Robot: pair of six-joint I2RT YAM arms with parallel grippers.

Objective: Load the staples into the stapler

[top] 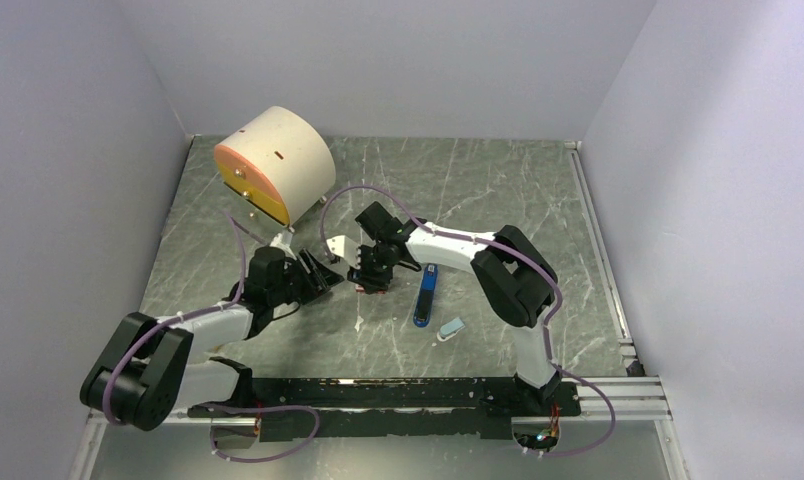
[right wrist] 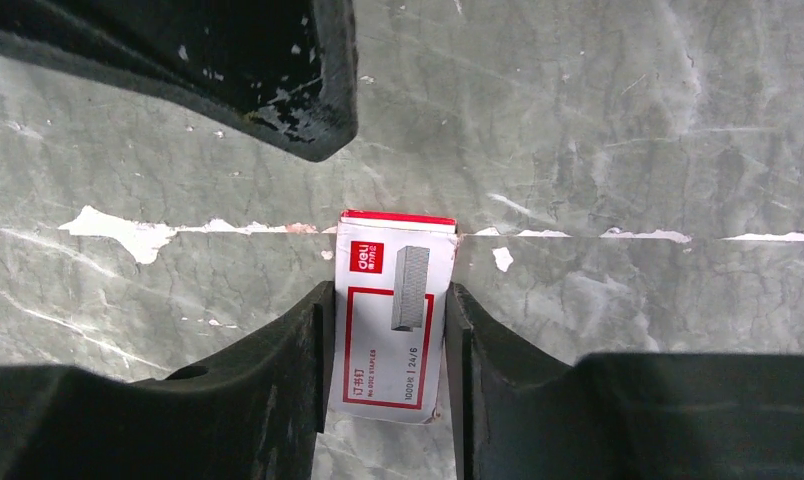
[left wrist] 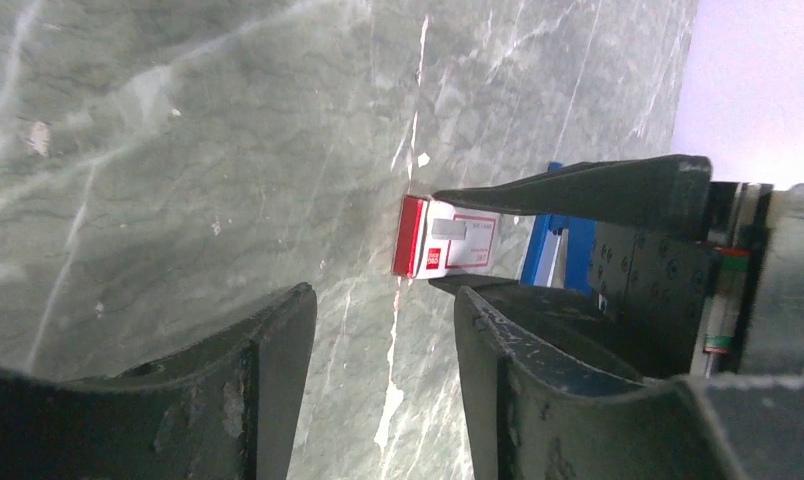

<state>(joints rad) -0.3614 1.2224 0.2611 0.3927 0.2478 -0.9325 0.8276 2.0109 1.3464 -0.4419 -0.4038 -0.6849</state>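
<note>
**Right claw closes on the staple box as the stapler waits alongside**

We see the right gripper (right wrist: 386, 300) down on the marbled table (top: 498, 190). Its two fingers are drawn in narrow and press against the long sides of the little red-and-white staple box (left wrist: 448, 245). The left gripper (left wrist: 383, 305) hovers close by, jaws wide and holding nothing, with bare table between them.

We judge this to be the fetching step: the box is gripped but rests on the table. The staples themselves do not show; presumably they are inside, so all we have of them is the strip printed on the label.

The stapler (top: 425, 295) lies flat just to the right of the right gripper, a long slim blue body with black parts. From above we cannot tell whether its magazine is open. A short light-blue and white piece (top: 450, 328) lies just beside its near end.

Next, we reckon, the box must be lifted and opened. That calls for the idle left claw to steady it or draw the strip out without crushing the thin card.
</note>
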